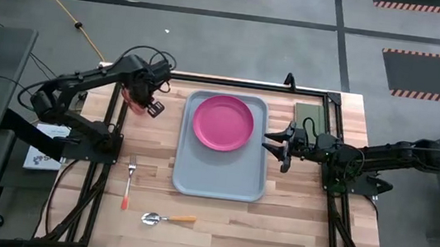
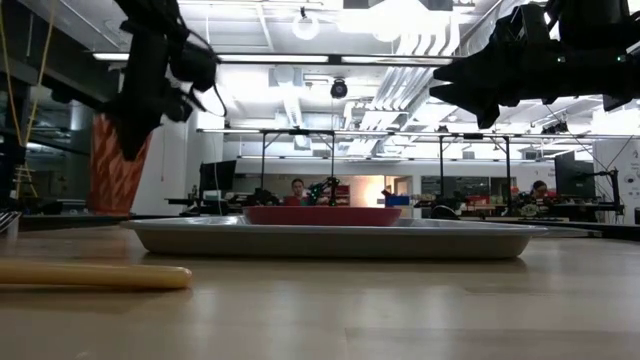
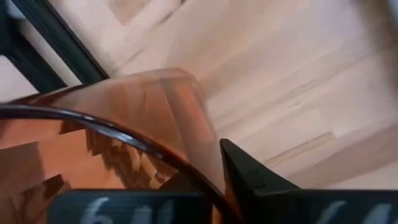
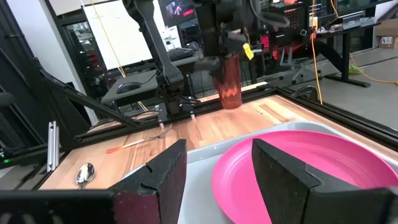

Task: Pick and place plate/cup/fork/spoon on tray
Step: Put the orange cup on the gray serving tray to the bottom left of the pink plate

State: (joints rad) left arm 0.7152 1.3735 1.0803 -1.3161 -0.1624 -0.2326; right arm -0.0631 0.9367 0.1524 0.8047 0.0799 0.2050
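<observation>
The left pincer (image 1: 145, 98) grips the translucent reddish cup (image 4: 229, 81) and holds it upright in the air above the desk (image 1: 217, 223), just off the tray's (image 1: 189, 178) far-left corner. The smooth round pink plate (image 1: 223, 122) lies flat on the far half of the grey-blue, round-cornered tray. The right pincer (image 1: 277, 143) hovers with fingers apart over the tray's right rim, beside the plate. On the bare wood left of the tray, the fork (image 1: 129, 181) lies lengthwise with its tines pointing away; the spoon (image 1: 166, 218) lies crosswise, silver bowl to the left, orange handle to the right
</observation>
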